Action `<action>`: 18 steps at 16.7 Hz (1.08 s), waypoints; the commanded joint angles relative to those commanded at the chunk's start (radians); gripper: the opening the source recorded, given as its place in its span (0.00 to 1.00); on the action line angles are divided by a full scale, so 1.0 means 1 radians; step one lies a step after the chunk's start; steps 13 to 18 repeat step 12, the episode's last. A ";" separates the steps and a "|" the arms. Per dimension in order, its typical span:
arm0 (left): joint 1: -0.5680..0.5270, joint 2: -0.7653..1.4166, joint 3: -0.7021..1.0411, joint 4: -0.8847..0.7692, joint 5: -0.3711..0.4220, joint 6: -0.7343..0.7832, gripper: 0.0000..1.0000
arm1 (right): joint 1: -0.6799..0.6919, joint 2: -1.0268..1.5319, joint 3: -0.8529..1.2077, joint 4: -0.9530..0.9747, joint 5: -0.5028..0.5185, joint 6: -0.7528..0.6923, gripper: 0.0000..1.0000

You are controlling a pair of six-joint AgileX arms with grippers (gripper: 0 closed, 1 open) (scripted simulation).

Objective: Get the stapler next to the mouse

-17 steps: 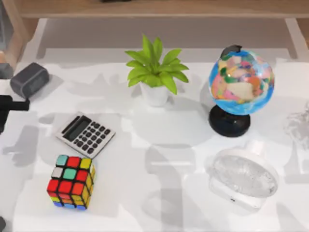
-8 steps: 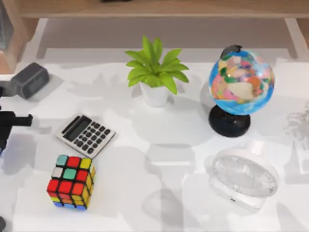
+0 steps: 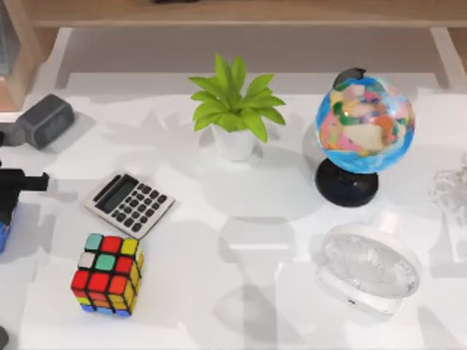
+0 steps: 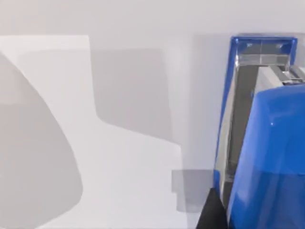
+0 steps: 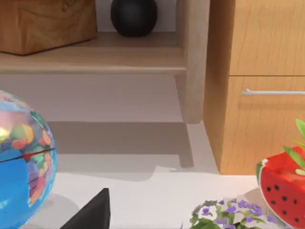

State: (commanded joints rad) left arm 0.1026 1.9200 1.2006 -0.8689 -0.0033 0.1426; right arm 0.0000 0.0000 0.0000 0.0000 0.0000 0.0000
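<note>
Near to far from the bottom of the top view: the Rubik's cube [image 3: 107, 274] sits at lower left, the calculator [image 3: 129, 203] just above it, both unmoved. At the far left edge, a sliver of blue has come into sight that was absent a second ago: the stapler [image 3: 4, 235], just below the dark left gripper [image 3: 11, 191], which has drifted down the frame from its earlier spot near the mouse [image 3: 45, 120].

In the left wrist view the stapler [image 4: 259, 143] looms large and close, its metal channel plain, with one dark finger [image 4: 212, 212] touching its side. Whether the fingers are clamped on it or merely alongside, I cannot tell from this crop.

The mouse lies at upper left of the top view, well apart from the stapler. So the arm appears to have reached the stapler, but the carry to the mouse is not done.

Farther back stand the plant [image 3: 235, 109] and globe [image 3: 363, 125]. The right gripper [image 5: 90, 212] hangs near the globe [image 5: 21, 167], idle.
</note>
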 joint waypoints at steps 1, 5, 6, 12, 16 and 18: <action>0.000 0.000 0.000 0.000 0.000 0.000 0.60 | 0.000 0.000 0.000 0.000 0.000 0.000 1.00; 0.000 0.000 0.000 0.000 0.000 0.000 0.90 | 0.000 0.000 0.000 0.000 0.000 0.000 1.00; 0.000 0.000 0.000 0.000 0.000 0.000 0.98 | 0.000 0.000 0.000 0.000 0.000 0.000 1.00; 0.000 0.000 0.000 0.000 0.000 0.000 1.00 | 0.000 0.000 0.000 0.000 0.000 0.000 1.00; 0.000 0.000 0.000 0.000 0.000 0.000 1.00 | 0.000 0.000 0.000 0.000 0.000 0.000 1.00; 0.000 0.000 0.000 0.000 0.000 0.000 1.00 | 0.000 0.000 0.000 0.000 0.000 0.000 1.00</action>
